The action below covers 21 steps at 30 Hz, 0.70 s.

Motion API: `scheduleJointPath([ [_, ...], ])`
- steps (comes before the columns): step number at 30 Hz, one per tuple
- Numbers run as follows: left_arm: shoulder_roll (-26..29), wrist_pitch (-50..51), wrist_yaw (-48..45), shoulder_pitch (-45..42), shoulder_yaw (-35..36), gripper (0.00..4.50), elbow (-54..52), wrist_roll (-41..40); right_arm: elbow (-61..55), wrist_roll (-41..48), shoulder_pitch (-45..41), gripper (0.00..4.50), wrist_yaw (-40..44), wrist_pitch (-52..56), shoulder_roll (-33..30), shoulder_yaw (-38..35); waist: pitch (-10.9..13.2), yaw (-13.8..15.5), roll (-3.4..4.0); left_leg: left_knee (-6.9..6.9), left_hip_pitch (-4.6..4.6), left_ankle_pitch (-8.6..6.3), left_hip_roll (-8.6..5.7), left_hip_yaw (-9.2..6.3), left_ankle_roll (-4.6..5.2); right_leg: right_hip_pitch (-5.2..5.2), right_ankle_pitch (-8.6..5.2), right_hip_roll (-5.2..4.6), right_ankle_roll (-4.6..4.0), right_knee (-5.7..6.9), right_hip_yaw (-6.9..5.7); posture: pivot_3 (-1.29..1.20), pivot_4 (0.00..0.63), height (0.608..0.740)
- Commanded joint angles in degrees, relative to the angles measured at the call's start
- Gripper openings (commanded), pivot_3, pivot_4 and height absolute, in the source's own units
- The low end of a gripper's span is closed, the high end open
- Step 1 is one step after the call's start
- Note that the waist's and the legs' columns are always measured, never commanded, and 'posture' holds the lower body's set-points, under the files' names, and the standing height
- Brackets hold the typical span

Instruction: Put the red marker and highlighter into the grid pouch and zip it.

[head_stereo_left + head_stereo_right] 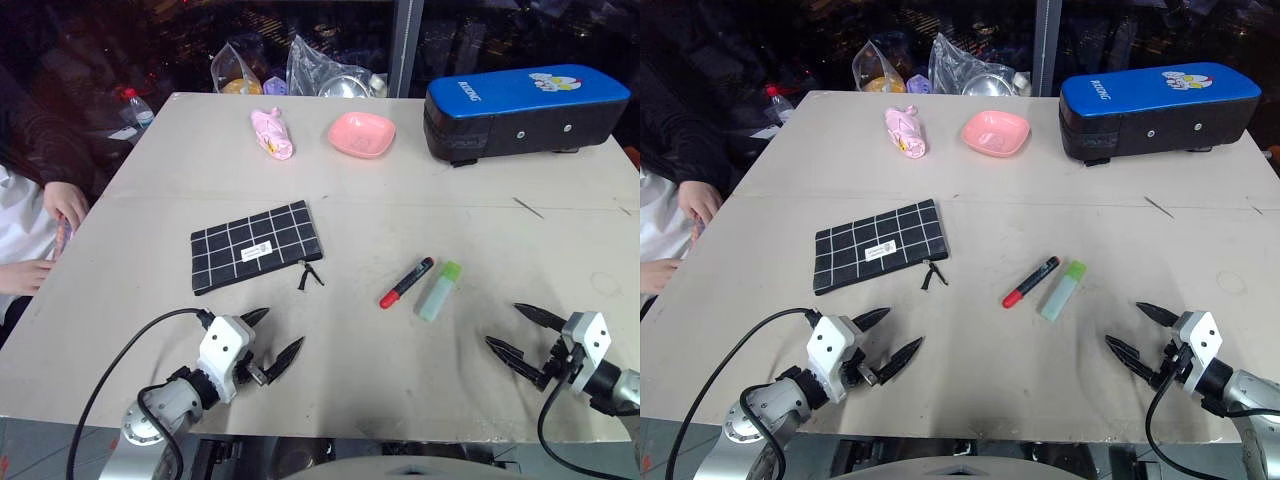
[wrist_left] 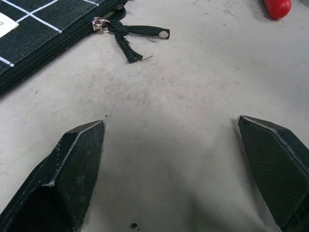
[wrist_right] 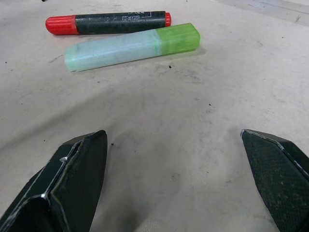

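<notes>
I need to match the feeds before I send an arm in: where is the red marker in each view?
Left eye: red marker, right of centre, beside the highlighter.
Right eye: centre, just right.
Left wrist: its red end at the top edge.
Right wrist: lying behind the highlighter.
Shared landmark: the grid pouch.

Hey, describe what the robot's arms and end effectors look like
Each end effector, left and right, has two black, pointed, wedge-shaped fingers with a finely textured surface, set on a white blocky housing. The wrists behind are grey and black, and a black cable loops from each.
</notes>
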Motion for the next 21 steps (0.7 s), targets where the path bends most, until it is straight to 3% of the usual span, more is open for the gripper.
scheduleJointPath([
  [1,0.09,-1.50,0.09,0.43,0.85,4.49,-0.54,0.00,-0.02,0.46,-0.96,4.49,0.81,-0.98,-0.64,-1.07,0.00,0.00,0.00,0.01,0.00,0.00,0.00,0.00,0.00,0.00,0.00,0.00,0.00,0.00,0.00,0.00,0.150,0.740],
  [13,0.46,-3.76,-1.17,-0.06,1.67,4.49,2.18,-1.13,-1.00,0.39,-1.27,4.49,1.95,-1.24,-0.33,-0.98,0.01,0.00,0.01,0.05,0.00,0.00,0.01,-0.01,0.00,0.01,0.01,0.05,0.01,0.03,0.00,0.00,0.150,0.740],
  [21,7.63,-5.61,-9.34,-1.81,10.01,4.49,6.21,-6.52,-11.19,4.83,-2.96,4.49,5.47,2.68,-1.86,1.53,0.03,-0.17,0.03,0.13,0.02,0.01,0.18,-0.02,-0.01,0.00,0.02,0.18,0.00,0.11,-0.03,0.00,0.150,0.740],
])
